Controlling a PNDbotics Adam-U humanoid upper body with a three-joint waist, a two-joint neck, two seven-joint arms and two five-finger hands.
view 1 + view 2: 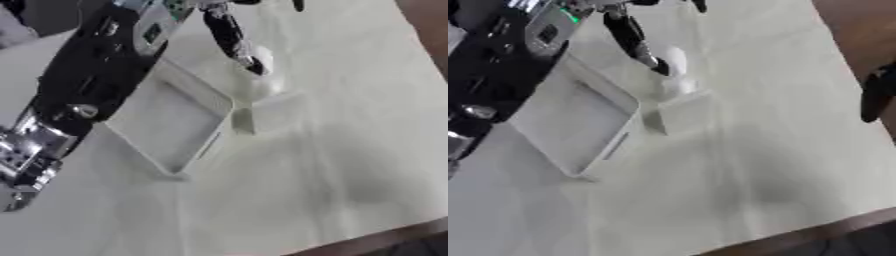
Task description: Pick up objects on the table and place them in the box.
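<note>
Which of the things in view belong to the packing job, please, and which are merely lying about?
Job:
- shallow white rectangular box
- small white rounded object at the left hand's fingertip
- pale blocky object beside the box

Lying about:
- pale tablecloth
- dark right hand, idle at the right edge

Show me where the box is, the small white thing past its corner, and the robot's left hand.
box [166,122]: left eye view, on its bare floor.
small white thing [677,60]: right eye view, on its middle.
left hand [229,36]: left eye view, on a dark finger reaching toward the white thing.
</note>
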